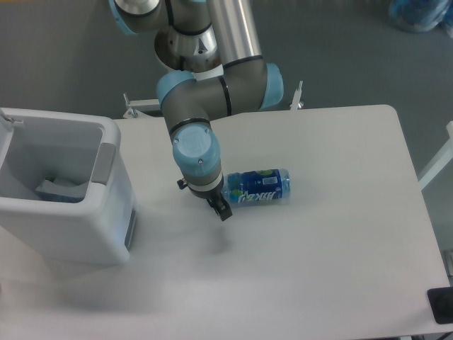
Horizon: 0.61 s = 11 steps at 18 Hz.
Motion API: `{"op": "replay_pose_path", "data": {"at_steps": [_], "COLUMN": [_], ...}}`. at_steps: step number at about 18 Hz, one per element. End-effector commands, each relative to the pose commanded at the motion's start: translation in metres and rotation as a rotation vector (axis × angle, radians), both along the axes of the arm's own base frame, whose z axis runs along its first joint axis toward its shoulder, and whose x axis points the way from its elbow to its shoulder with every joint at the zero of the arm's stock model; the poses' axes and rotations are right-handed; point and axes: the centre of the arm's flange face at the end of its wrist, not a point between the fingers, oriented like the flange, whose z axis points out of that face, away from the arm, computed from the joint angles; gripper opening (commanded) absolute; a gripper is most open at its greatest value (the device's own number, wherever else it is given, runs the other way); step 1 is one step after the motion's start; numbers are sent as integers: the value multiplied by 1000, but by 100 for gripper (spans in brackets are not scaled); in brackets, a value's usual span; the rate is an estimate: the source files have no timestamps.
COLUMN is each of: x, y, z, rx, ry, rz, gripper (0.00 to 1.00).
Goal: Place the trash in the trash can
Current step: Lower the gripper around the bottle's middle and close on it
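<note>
Bottle (260,187) lay on its side on the white table (340,269), near the middle, its blue label facing up and its long axis running roughly left to right. Just beside its left end hung the gripper (221,207), pointing down at the tabletop from under the arm's (205,99) blue-capped wrist joint; the dark fingers (224,211) showed close to the bottle's end, but whether they touched it, and whether the jaws stood wide or narrow, I could not tell, since the wrist hid most of them. The trash can (106,212), a boxy white bin with a grey panel at its right rim, stood at the table's left edge, well apart from the bottle. Inside it something pale lay at the bottom with a strip of blue beneath it; its nature was too unclear to name. A black object (442,304) sat at the table's near right corner, cut off by the frame edge.
</note>
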Motion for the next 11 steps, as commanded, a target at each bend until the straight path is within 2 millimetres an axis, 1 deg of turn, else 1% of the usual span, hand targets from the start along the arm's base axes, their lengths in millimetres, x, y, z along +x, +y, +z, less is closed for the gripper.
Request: {"op": "replay_pose_path", "data": {"at_steps": [4,6,10,11], "x": [5,12,12,13], "y": [-3,-6,-8,-8], "z": [-8,-12,-17,-18], "rx": [-9,-18,-40,-53], "ry": [-8,-16,-6,12], "rz": [-5,-9,1,6], "gripper": [100,100,100,96]}}
